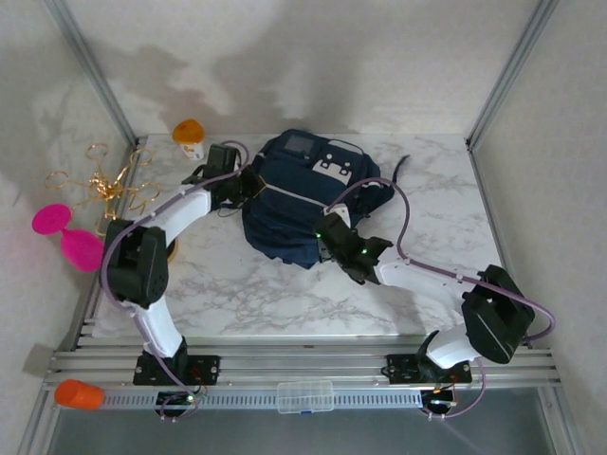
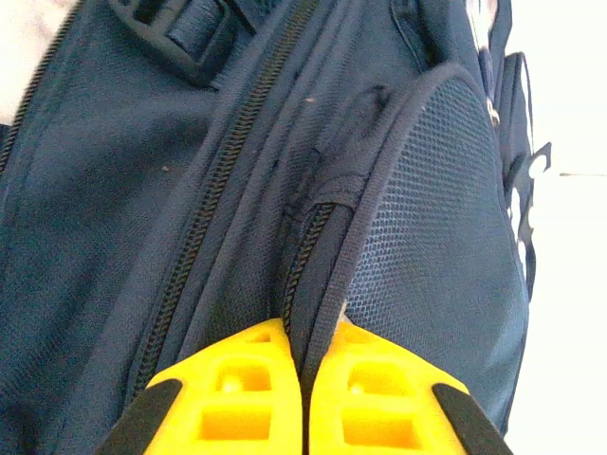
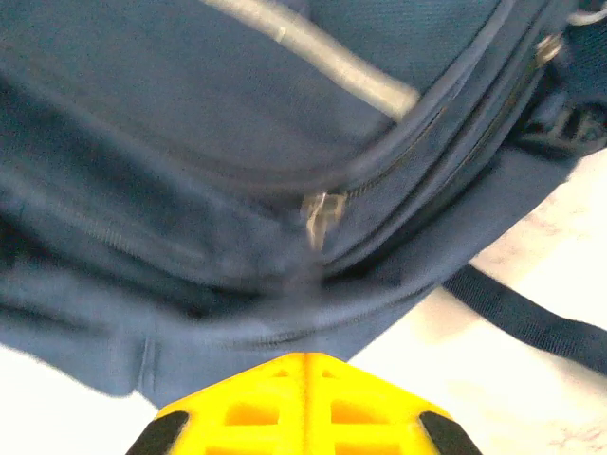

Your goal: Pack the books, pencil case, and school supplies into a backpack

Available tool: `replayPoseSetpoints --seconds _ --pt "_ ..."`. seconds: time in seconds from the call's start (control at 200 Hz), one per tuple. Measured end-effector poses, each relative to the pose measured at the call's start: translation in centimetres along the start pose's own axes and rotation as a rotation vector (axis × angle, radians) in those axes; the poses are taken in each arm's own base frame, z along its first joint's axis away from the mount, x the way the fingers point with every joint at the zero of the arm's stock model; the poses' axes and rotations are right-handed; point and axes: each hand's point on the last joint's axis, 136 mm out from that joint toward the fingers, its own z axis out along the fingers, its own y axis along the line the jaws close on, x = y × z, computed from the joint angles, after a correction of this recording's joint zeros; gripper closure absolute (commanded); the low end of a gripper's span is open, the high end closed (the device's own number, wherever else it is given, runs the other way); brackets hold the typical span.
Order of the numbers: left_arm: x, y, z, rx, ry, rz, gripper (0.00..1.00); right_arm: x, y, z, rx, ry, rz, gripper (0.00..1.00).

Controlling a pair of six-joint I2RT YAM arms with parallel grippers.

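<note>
Navy backpack (image 1: 303, 204) lying on marble table (image 1: 237, 294), left gripper (image 1: 250, 182) at its left edge, right gripper (image 1: 327, 237) at its near edge, orange-capped jar (image 1: 190, 138) at far-left corner.

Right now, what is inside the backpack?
Only the outside of the backpack shows: navy fabric and a shut zipper. Its inside is covered, so I cannot tell what, if anything, it holds.

Left arm (image 1: 180, 213): elbow bent, reaching forward and inward. Left gripper (image 2: 305, 336): fingers pressed together. Right arm (image 1: 427, 275): folded, reaching leftward. Right gripper (image 3: 305, 365): closed.
</note>
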Motion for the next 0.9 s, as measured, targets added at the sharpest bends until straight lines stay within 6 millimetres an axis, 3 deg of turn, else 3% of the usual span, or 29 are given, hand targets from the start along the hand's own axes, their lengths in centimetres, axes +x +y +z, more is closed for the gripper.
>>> replayPoseSetpoints --seconds 0.035,0.16,0.285,0.461,0.536,0.646,0.901 --pt "-0.2 -0.1 0.5 0.011 -0.003 0.004 0.74 0.5 0.0 0.2 0.006 0.018 0.001 1.00" --pt "-0.4 0.1 0.8 0.033 -0.031 -0.011 0.53 1.1 -0.7 0.9 0.038 0.053 0.022 1.00" --pt "0.8 1.0 -1.0 0.039 -0.060 -0.063 0.44 0.5 -2.0 1.4 0.053 0.059 0.076 1.00" --pt "4.4 -0.5 -3.8 0.101 -0.080 -0.126 0.41 -0.9 -4.4 1.8 0.045 0.068 0.168 1.00" --pt "6.2 -1.9 -4.1 0.136 -0.072 -0.145 0.41 -1.8 -5.1 1.8 0.031 0.068 0.205 0.90" --pt "8.5 -3.9 -3.6 0.170 -0.050 -0.166 0.44 -3.4 -5.0 1.6 -0.011 0.057 0.240 0.74" --pt "11.1 -4.5 -0.9 0.134 -0.043 -0.238 0.49 -5.1 -3.0 1.9 -0.078 0.079 0.270 0.65"
